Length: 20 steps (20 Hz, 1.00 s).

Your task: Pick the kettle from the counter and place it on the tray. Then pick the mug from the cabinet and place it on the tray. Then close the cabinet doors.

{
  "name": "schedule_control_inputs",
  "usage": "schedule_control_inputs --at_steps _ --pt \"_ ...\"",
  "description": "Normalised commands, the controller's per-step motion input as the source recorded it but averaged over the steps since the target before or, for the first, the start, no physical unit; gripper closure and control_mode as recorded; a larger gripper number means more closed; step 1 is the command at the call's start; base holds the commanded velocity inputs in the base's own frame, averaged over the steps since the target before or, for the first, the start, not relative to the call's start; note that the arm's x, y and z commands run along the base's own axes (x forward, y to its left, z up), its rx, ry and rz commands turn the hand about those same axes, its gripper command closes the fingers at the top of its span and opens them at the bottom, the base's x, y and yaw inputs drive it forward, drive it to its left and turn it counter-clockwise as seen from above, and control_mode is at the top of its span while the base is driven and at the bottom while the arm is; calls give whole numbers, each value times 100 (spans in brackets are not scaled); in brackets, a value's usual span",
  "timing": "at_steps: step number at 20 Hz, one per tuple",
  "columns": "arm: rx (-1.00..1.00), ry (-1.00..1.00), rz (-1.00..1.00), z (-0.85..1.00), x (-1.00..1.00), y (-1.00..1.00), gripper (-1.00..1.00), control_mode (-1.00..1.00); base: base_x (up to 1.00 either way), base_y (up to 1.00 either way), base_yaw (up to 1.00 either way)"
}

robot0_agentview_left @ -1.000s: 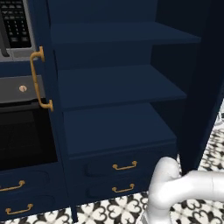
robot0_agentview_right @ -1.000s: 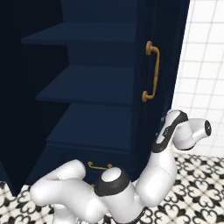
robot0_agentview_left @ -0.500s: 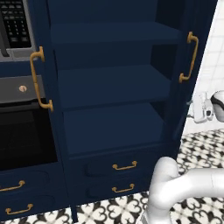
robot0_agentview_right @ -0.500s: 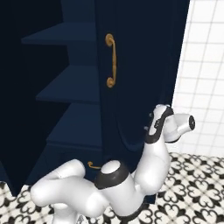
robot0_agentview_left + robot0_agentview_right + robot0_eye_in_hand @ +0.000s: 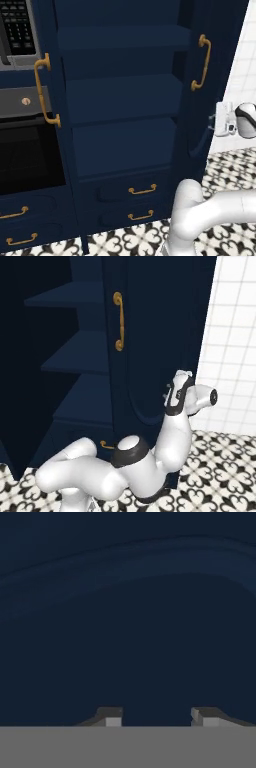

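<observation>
Fingertips (image 5: 111, 717) of the gripper (image 5: 157, 717) poke up close against the dark blue face of the right door (image 5: 130, 627), with a curved groove of the door panel above them. The jaws have a gap between them and nothing sits in it; I cannot tell if the tips touch the door.

From behind on the left, the gripper (image 5: 220, 120) is at the outer side of that right door (image 5: 197, 120), below its long gold handle (image 5: 200, 62). From the right, the gripper (image 5: 172, 395) sits against the door's lower panel (image 5: 150, 356).

That door is partly swung shut. The left door (image 5: 47, 100) is wide open, its gold handle (image 5: 44, 90) in front of the oven (image 5: 25, 150). Inside the cabinet (image 5: 120, 95) the shelves look bare. Two drawers (image 5: 135, 192) with gold pulls sit below. The floor (image 5: 230, 165) has black and white patterned tiles.
</observation>
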Motion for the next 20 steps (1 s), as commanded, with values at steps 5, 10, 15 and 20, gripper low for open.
schedule_control_inputs --at_steps 5,10,15,20 --pt "-4 -20 -10 -20 24 100 -100 -100 0 0 0" --pt "-13 -17 -12 -23 35 100 -100 -100 0 0 0" --pt "-18 -10 -31 -26 50 100 -100 -100 0 0 0" --pt "-14 -9 -33 -21 58 100 -100 -100 0 0 0"
